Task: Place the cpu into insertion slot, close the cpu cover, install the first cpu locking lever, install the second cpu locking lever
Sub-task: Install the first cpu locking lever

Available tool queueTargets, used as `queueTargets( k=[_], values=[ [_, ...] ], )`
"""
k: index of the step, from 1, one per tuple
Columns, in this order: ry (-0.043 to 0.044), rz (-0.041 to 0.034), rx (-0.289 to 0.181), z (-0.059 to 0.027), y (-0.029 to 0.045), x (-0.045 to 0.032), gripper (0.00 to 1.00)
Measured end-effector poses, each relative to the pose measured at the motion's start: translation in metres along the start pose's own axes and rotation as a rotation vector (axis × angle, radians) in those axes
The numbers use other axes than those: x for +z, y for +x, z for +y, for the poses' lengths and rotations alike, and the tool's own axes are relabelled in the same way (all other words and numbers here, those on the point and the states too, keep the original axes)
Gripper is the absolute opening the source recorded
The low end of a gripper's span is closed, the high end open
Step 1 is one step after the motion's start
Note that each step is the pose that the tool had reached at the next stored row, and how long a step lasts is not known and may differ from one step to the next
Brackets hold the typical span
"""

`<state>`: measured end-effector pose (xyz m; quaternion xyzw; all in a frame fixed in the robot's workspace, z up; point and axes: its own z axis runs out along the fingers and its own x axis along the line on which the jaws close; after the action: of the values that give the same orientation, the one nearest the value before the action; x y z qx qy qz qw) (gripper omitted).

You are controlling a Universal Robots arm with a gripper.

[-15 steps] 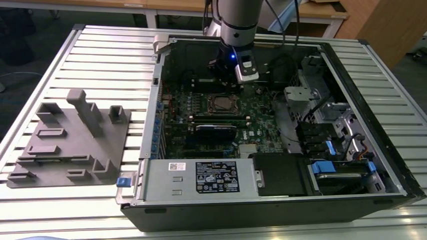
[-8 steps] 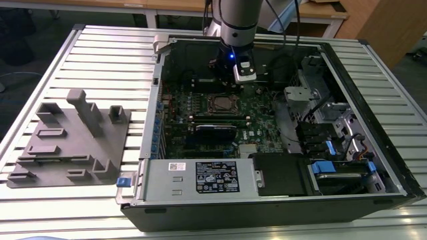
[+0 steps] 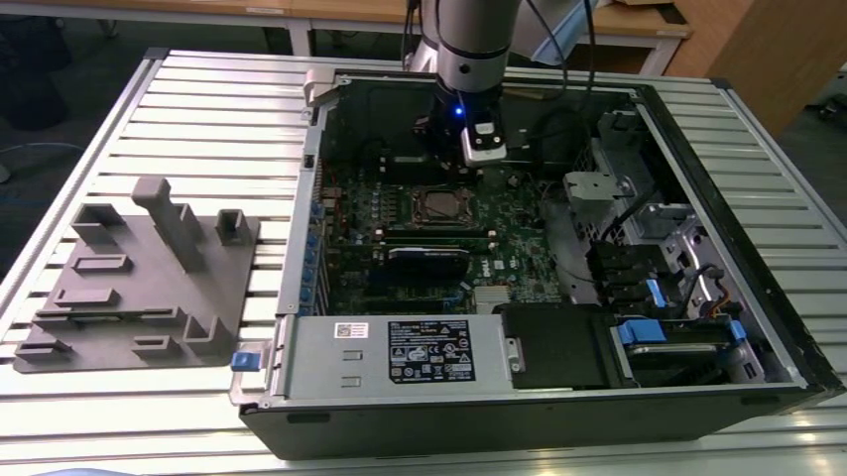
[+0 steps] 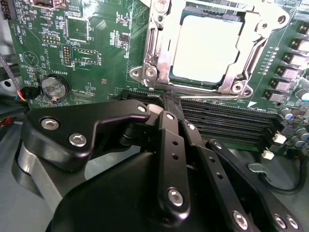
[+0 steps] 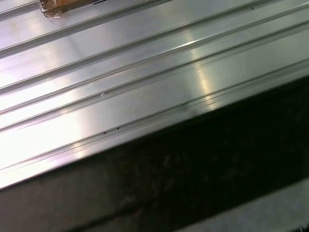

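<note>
Just short of the socket, my gripper [image 4: 175, 110] hangs with its fingers pressed together on nothing, which I judge suits pushing rather than grasping. Beyond the tip, the cpu [image 4: 207, 48] lies in the slot [image 4: 148, 72], and the cover [image 4: 252, 50] looks flat around it. The second wrist view gives me that detail. The exterior view places the arm inside the case [image 3: 397, 416], and the first wrist view looks across the ribbed table [image 5: 145, 72].

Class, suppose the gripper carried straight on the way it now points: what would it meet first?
Probably the long black slots beside the cpu cover, just ahead of the gripper; depth is unclear.
</note>
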<state>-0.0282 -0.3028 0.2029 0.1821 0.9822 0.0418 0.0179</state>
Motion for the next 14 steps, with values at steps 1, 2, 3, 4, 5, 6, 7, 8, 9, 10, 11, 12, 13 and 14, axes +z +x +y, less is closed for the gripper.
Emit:
queueTargets(
  k=[1, 2, 3, 4, 5, 6, 7, 8, 9, 10, 11, 12, 13, 14],
  values=[
    [0.0, 0.0, 0.0, -0.0001, 0.0002, 0.0, 0.11],
    [-0.0001, 0.0001, 0.0, -0.0001, 0.0002, 0.0, 0.11],
    [-0.0005, 0.0002, 0.0, -0.0001, 0.0003, 0.0, 0.11],
    [-0.0015, 0.0006, 0.0, -0.0002, 0.0003, 0.0001, 0.11],
    [-0.0025, 0.001, 0.0, -0.0002, 0.0003, 0.0002, 0.11],
    [-0.0031, 0.0012, 0.0, -0.0002, 0.0003, 0.0002, 0.11],
    [-0.0035, 0.0013, 0.0, -0.0002, 0.0003, 0.0003, 0.11],
    [-0.0036, 0.0014, 0.0, -0.0002, 0.0003, 0.0003, 0.11],
    [-0.0036, 0.0014, 0.0, -0.0002, 0.0003, 0.0004, 0.11],
    [-0.0037, 0.0014, 0.0, -0.0002, 0.0003, 0.0006, 0.11],
    [-0.0037, 0.0013, 0.0, -0.0002, 0.0003, 0.0009, 0.11],
    [-0.0024, 0.0006, 0.0, -0.0002, 0.0003, 0.0013, 0.11],
    [0.0008, -0.0008, 0.0, -0.0002, 0.0003, 0.0015, 0.11],
    [0.0048, -0.0025, 0.0, -0.0003, 0.0003, 0.0017, 0.11]
  ],
)
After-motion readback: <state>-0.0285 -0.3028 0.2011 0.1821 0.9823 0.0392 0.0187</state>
